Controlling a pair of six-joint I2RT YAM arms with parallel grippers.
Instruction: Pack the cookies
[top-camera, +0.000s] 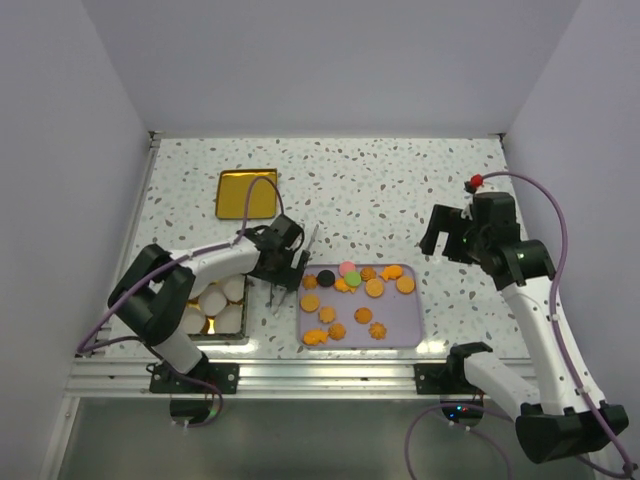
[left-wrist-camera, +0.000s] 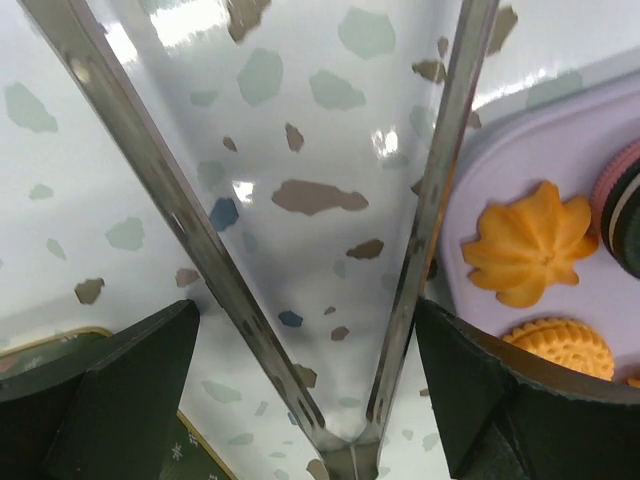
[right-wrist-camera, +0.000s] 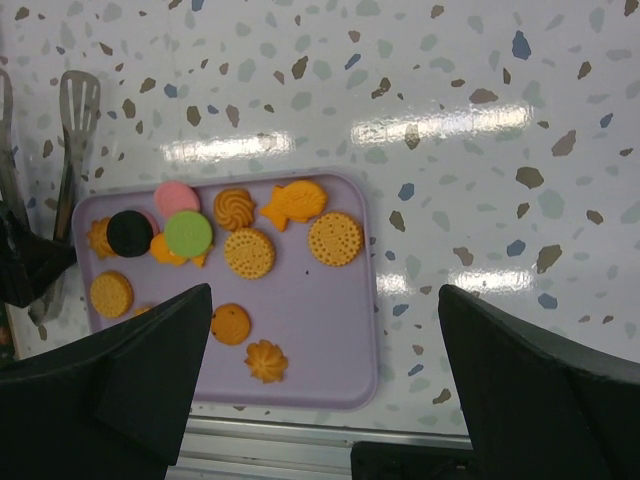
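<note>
The cookies (top-camera: 362, 290) lie on a lavender tray (top-camera: 395, 325): orange rounds and flower shapes, plus a pink (right-wrist-camera: 175, 195), a green (right-wrist-camera: 188, 233) and a dark brown round (right-wrist-camera: 130, 232). My left gripper (top-camera: 280, 262) is at the tray's left edge, open around metal tongs (left-wrist-camera: 150, 170) whose arms are spread and hold nothing. An orange flower cookie (left-wrist-camera: 528, 243) lies just right of the tongs. My right gripper (top-camera: 450, 240) is open and empty above the table, beyond the tray's right end; in its wrist view (right-wrist-camera: 325, 300) it looks down on the tray (right-wrist-camera: 320, 330).
A tin (top-camera: 215, 305) holding white pleated paper cups sits left of the tray, under the left arm. A gold lid (top-camera: 246, 194) lies further back on the left. An aluminium rail (top-camera: 330, 375) runs along the table's near edge.
</note>
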